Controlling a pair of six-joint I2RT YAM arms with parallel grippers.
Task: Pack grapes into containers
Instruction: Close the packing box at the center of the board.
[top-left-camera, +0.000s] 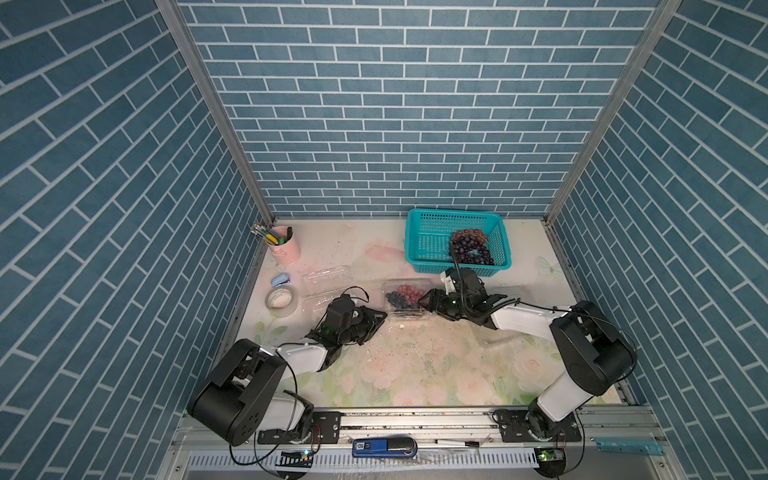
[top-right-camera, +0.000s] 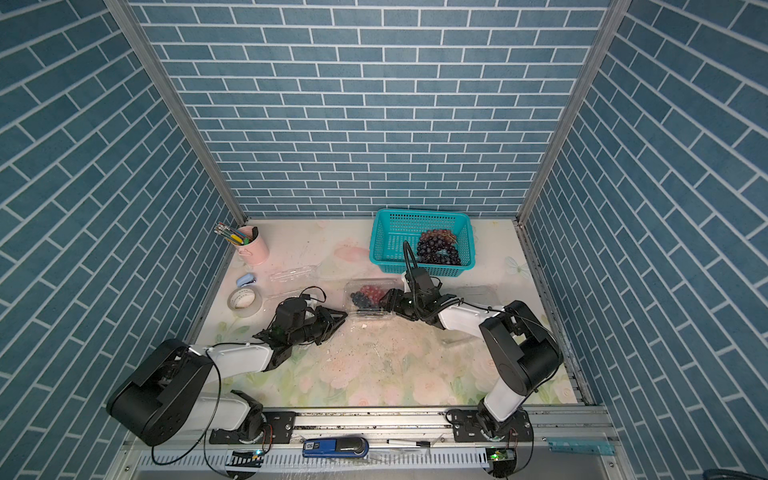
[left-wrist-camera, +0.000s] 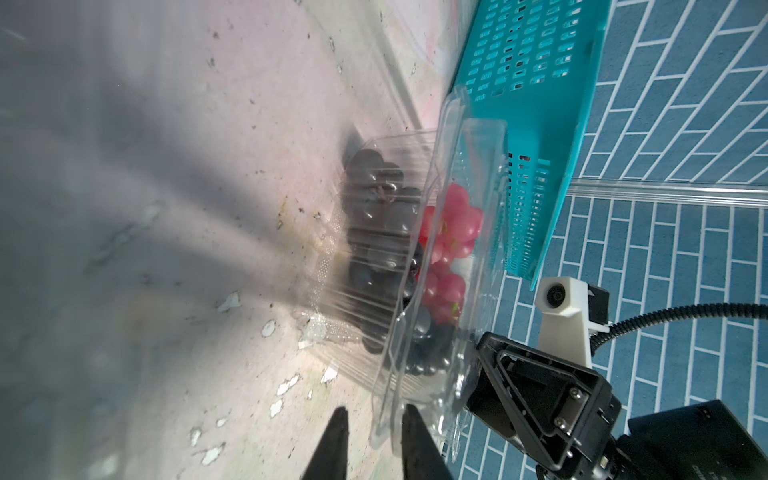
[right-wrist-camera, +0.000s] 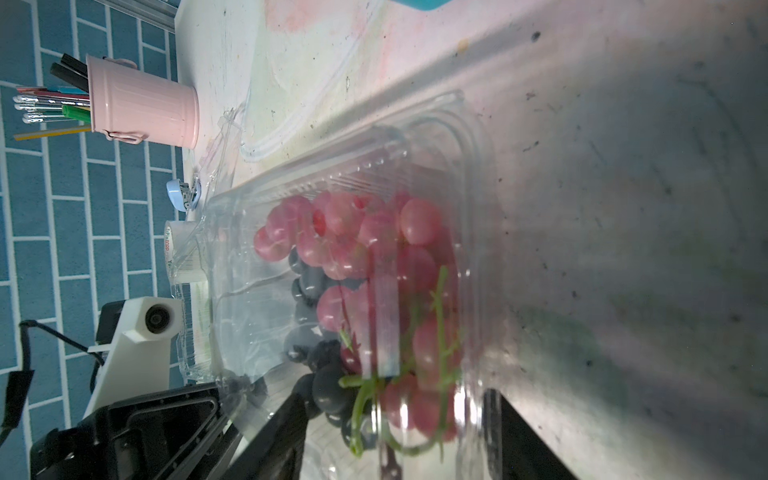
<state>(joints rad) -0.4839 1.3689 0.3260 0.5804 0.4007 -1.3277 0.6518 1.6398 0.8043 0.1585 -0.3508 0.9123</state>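
Note:
A clear clamshell container (top-left-camera: 405, 309) (top-right-camera: 370, 309) sits mid-table holding dark purple and pink-red grapes (top-left-camera: 401, 295) (right-wrist-camera: 353, 241), with its lid down over them. My left gripper (top-left-camera: 381, 316) (left-wrist-camera: 376, 411) is at the container's front left corner. Its jaws stand narrowly open, with the plastic rim (left-wrist-camera: 390, 399) between them and against one finger. My right gripper (top-left-camera: 424, 302) (right-wrist-camera: 397, 390) straddles the container's right end with one finger over the lid and the other outside the end wall. More dark grapes (top-left-camera: 471, 247) lie in the teal basket (top-left-camera: 428, 245).
Empty clear containers (top-left-camera: 324, 276) lie left of centre, one partly under my left arm, and another (top-left-camera: 513, 291) sits behind my right arm. A pink cup of pens (top-left-camera: 286, 249), a blue clip (top-left-camera: 280, 280) and a tape roll (top-left-camera: 279, 300) stand along the left edge.

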